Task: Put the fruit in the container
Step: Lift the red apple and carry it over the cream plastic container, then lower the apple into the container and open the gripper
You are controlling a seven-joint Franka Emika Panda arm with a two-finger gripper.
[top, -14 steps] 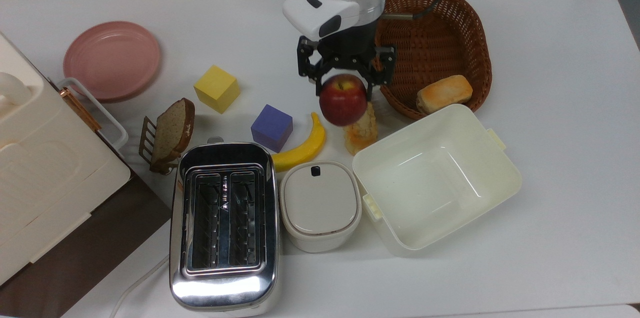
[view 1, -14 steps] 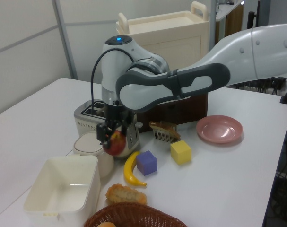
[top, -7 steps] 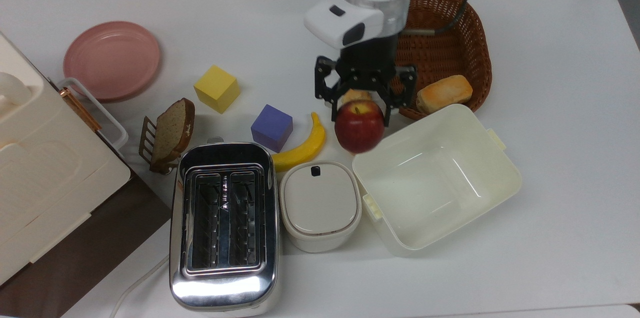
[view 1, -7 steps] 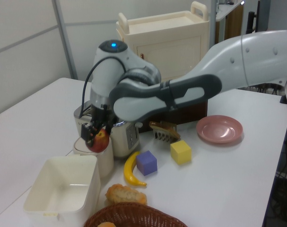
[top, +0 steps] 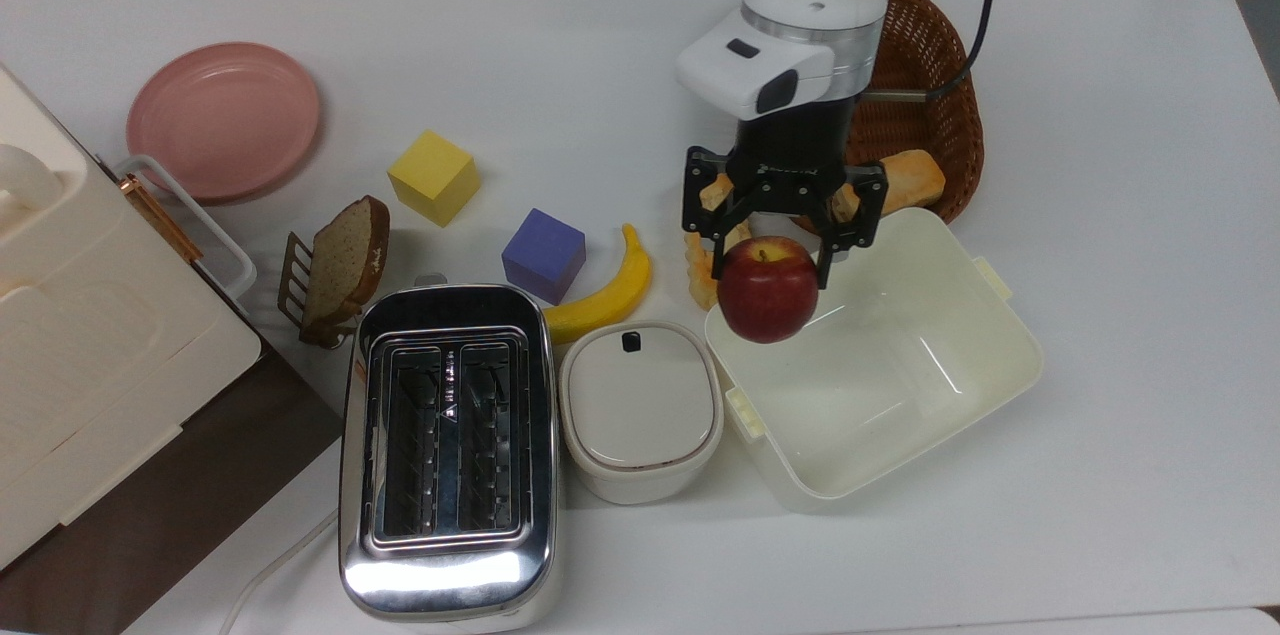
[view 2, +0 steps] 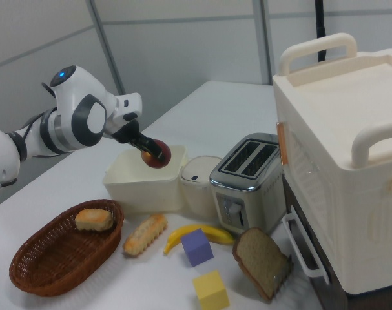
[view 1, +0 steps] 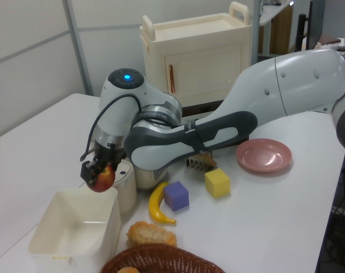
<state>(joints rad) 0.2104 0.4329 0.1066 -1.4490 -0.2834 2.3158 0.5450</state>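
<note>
Over the last second I've carried the apple [top: 768,287] away from above the banana [top: 605,293] and bread stick [top: 700,272], and it now hangs, clenched in my claw [top: 770,260], over the upper-left corner rim of the empty tub [top: 985,385] as the top view shows it. I judge the transfer nearly done: a little further over the tub's middle, then lower and let go. The white surface [top: 1120,215] is crowded with a toaster [top: 445,445], lidded box [top: 640,410], wicker basket [top: 935,95], two blocks, pink plate [top: 223,120] and bread slice, with a cream cabinet [view 1: 195,57] and pale panelled walls beyond.
</note>
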